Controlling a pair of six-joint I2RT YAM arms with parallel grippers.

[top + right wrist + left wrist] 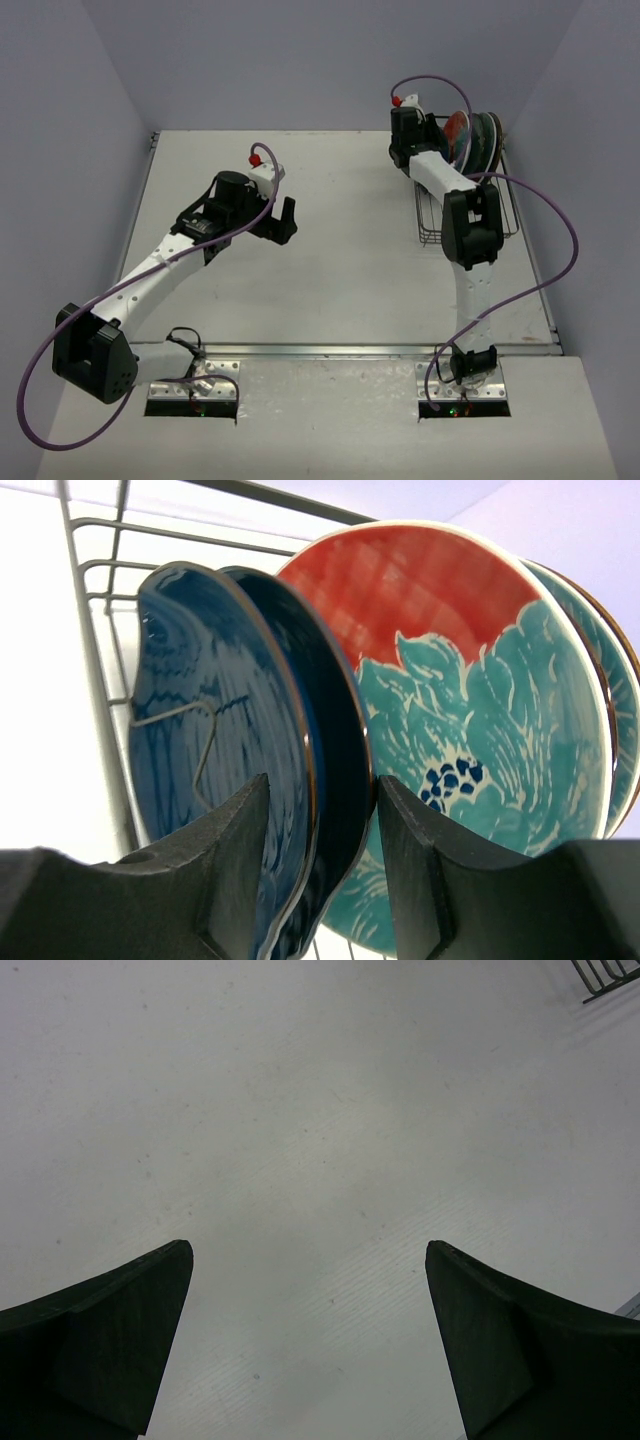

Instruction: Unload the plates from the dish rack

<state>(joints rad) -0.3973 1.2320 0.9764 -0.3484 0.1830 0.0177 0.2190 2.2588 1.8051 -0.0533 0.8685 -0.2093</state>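
Plates (478, 138): all seen upright in dish rack (508, 222), far-right tabletop (350, 260).
R hand (322, 815): straddles 2 dk-blue plates (215, 730) at rim; clenched or not, can't tell.
L hand (308, 1252): released, over bare tabletop.
Progress: none out; every plate left.

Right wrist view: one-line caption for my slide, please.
Jaws of the right gripper straddle the rims of two dark blue plates in the dish rack, a red-and-teal floral plate behind.

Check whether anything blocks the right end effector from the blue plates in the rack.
Nothing visible does. The right end effector has one finger on each side of the rims of the two blue plates nearest it. The red flowered plate stands behind them, beyond the far finger.
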